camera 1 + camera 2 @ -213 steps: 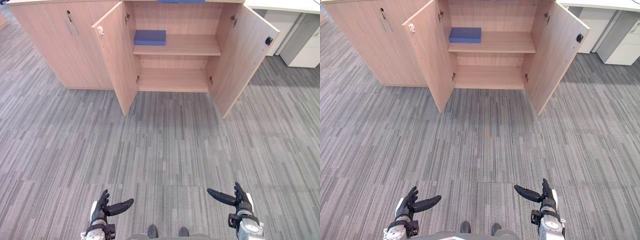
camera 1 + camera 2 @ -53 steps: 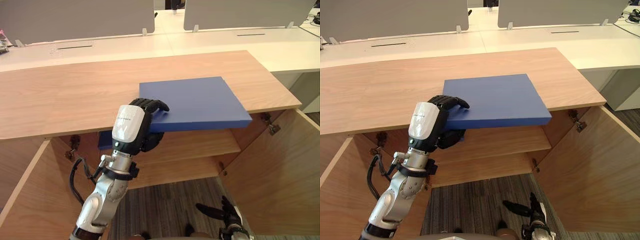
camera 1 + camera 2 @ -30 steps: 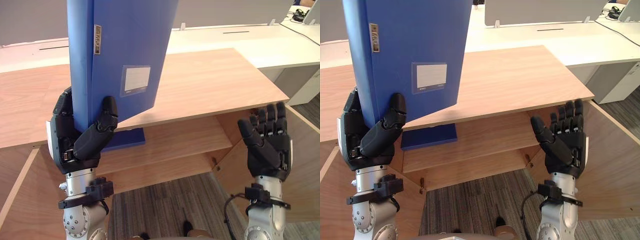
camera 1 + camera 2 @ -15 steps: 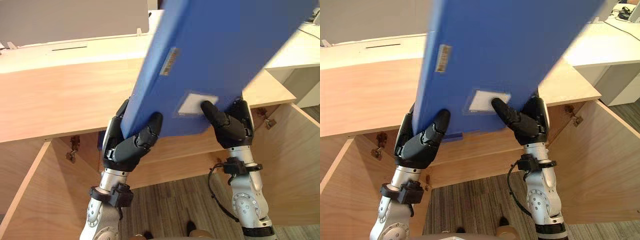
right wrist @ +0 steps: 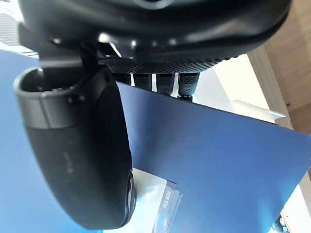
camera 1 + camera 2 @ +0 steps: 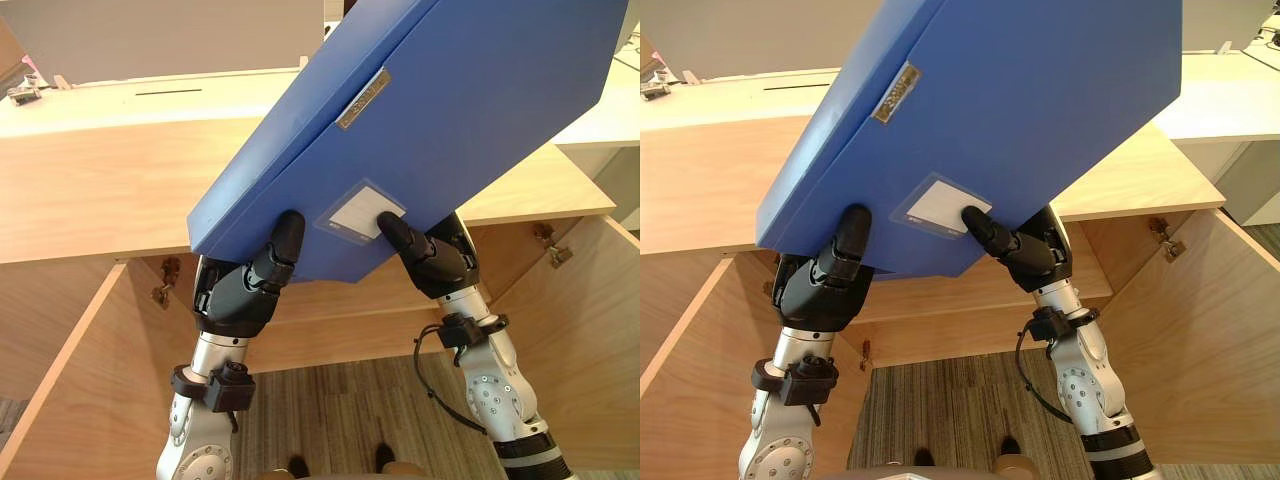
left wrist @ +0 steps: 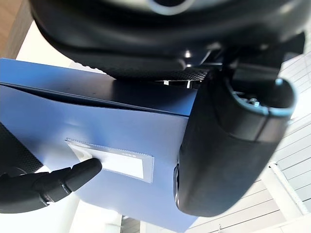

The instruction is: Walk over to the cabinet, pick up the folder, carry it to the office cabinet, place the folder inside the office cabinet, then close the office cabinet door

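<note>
Wooden cabinet (image 6: 100,190) stands open behind, its inside largely hidden. Tilted blue folder (image 6: 480,120), white label (image 6: 350,215), top corner cut off. Left hand (image 6: 240,290) and right hand (image 6: 440,265) both pinch its lower edge.

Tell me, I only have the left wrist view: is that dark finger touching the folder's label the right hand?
Observer: Yes. The eye views show the right hand pressing its thumb on the white label of the blue folder.
Operator: Is it really gripping?
Observer: Its fingers lie behind the folder, thumb in front, a pinch.
Operator: What's underneath?
Observer: The cabinet, with its left door and right door open.
</note>
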You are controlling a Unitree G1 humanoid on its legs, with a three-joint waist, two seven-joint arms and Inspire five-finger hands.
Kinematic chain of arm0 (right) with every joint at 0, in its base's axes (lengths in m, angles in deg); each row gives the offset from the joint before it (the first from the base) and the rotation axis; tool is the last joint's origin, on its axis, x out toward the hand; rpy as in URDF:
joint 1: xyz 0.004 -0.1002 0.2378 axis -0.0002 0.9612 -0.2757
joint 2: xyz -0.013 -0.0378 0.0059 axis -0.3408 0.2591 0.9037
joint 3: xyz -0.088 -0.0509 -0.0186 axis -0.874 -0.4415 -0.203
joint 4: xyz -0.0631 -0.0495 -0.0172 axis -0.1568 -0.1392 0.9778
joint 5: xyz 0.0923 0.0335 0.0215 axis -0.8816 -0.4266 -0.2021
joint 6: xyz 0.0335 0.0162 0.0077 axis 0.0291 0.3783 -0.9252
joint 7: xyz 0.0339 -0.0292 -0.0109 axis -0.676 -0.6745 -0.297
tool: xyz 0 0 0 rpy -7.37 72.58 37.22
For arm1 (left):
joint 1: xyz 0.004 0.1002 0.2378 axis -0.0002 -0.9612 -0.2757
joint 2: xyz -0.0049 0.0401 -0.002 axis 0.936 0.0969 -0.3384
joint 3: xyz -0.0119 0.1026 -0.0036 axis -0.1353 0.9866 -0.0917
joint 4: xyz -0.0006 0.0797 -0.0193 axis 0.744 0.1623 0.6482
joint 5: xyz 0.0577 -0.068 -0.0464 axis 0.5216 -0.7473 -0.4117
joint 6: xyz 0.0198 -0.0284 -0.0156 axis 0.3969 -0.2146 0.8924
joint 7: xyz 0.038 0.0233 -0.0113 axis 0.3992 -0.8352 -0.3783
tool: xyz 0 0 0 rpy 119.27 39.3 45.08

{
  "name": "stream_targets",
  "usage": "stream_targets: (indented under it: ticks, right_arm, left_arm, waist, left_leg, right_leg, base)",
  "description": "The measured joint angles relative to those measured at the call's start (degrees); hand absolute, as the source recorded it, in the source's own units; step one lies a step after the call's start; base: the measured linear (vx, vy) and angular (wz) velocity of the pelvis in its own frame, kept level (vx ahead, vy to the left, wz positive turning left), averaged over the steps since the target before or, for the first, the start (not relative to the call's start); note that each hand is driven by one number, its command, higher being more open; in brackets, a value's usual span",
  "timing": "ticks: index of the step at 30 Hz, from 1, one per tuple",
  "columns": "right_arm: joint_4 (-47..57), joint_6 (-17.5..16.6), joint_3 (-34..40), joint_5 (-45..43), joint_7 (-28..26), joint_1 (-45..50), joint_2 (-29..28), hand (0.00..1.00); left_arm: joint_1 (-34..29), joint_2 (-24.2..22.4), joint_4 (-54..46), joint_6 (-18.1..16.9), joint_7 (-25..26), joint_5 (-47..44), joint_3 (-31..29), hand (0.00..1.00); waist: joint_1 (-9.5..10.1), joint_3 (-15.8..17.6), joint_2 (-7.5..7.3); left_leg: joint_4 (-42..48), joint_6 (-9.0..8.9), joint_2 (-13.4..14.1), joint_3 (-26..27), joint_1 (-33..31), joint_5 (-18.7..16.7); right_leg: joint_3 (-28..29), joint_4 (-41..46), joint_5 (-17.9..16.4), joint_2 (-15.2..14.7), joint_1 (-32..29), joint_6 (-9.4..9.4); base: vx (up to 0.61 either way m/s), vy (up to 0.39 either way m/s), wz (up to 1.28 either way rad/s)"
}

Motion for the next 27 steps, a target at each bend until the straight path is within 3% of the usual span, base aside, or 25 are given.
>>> stream_targets:
  ticks: [3, 8, 14, 17, 21, 27]
  right_arm:
    - [2.0, 0.5, -0.5, 3.1, -2.0, 1.1, -2.7, 0.00]
    - [6.9, 0.4, 0.1, 6.0, -0.7, 2.8, -7.3, 0.00]
    - [7.9, -1.7, 10.2, 7.2, 3.2, 5.7, -13.3, 0.00]
    - [9.0, -2.2, 14.6, 7.2, 4.8, 8.3, -13.6, 0.00]
    - [9.0, -2.4, 16.4, 7.3, 5.7, 10.3, -13.5, 0.00]
    - [7.0, -2.0, 12.7, 14.6, 5.3, 12.9, -10.1, 0.00]
  left_arm:
    - [-1.4, -2.5, 0.0, 0.0, 0.2, 5.3, -2.4, 1.00]
    - [-4.0, -5.7, -0.1, -0.2, 2.7, 17.2, -5.9, 1.00]
    - [-9.8, -13.1, 0.9, -2.2, 9.8, 26.3, -17.6, 1.00]
    - [-13.5, -16.0, 6.6, -2.6, 12.5, 29.1, -22.6, 1.00]
    - [-16.1, -17.5, 15.3, -1.7, 13.8, 32.6, -23.5, 1.00]
    - [-12.3, -15.4, 45.6, 3.5, 10.6, 41.2, -23.5, 1.00]
  waist:
    - [0.06, 0.0, 0.06]
    - [0.13, -0.4, 0.31]
    - [0.30, -1.1, 1.04]
    - [0.36, -1.2, 1.12]
    - [0.61, -1.7, 1.26]
    - [1.04, -2.7, 0.96]
  left_leg:
    - [-1.7, -0.33, -0.1, -0.5, 0.4, 1.0]
    - [-2.3, -0.36, 0.0, -1.9, 0.4, 1.5]
    - [-2.4, -0.68, 0.0, -3.3, -0.1, 1.9]
    - [-2.4, -1.00, -0.3, -4.1, -0.4, 2.2]
    - [-2.4, -1.41, 0.1, -5.3, -0.7, 2.5]
    - [-2.4, -1.26, 0.2, -5.8, -1.9, 2.8]
  right_leg:
    - [-0.4, -0.2, 0.0, 0.1, 0.0, 0.00]
    - [-1.6, -0.5, 0.0, 0.1, 0.6, 0.00]
    - [-3.2, -0.7, -0.2, 0.0, 0.9, -0.06]
    - [-4.1, -0.6, -1.7, -0.3, 0.9, 0.04]
    - [-5.4, -0.8, -2.3, 0.0, 1.3, -0.10]
    - [-6.2, -1.7, -2.2, 0.1, 0.7, -0.03]
  base:
    - [-0.03, -0.016, 0.07]
    - [-0.03, -0.019, 0.15]
    - [-0.03, -0.017, 0.11]
    - [-0.02, -0.025, 0.13]
    - [0.01, -0.037, 0.17]
    - [0.01, -0.020, 0.05]
